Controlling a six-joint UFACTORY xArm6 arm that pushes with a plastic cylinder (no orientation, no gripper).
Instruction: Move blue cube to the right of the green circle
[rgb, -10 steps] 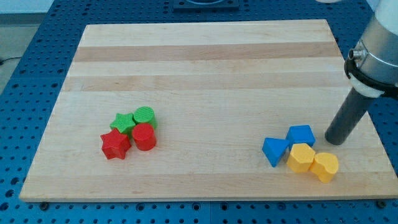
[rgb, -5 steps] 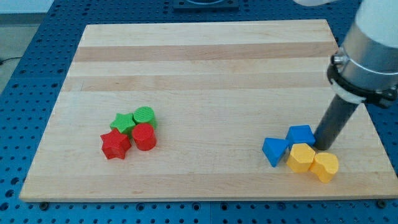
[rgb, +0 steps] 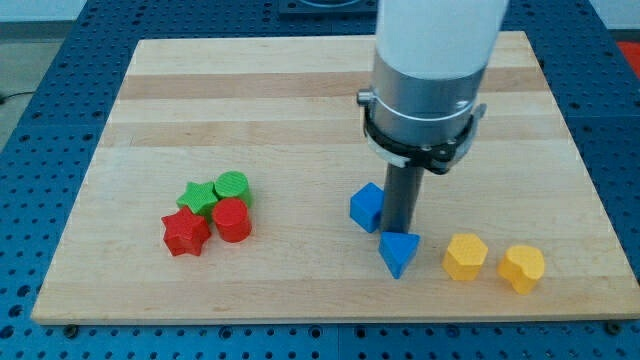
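The blue cube (rgb: 367, 206) sits on the wooden board right of centre. My tip (rgb: 397, 231) rests against the cube's right side, with the dark rod rising above it. A blue triangular block (rgb: 399, 251) lies just below my tip. The green circle (rgb: 232, 186) is at the view's left, in a tight cluster with a green star (rgb: 200, 198), a red cylinder (rgb: 232, 220) and a red star (rgb: 185, 232). The cube is well to the right of the green circle, with a wide gap between them.
A yellow hexagonal block (rgb: 465, 256) and a yellow heart-shaped block (rgb: 522, 267) lie at the view's lower right, near the board's bottom edge (rgb: 320, 318). The arm's white body hides part of the board's upper middle.
My tip has swept leftward from the board's right side, pushing the blue cube and the blue triangle left. The yellow blocks were nudged apart and left behind.
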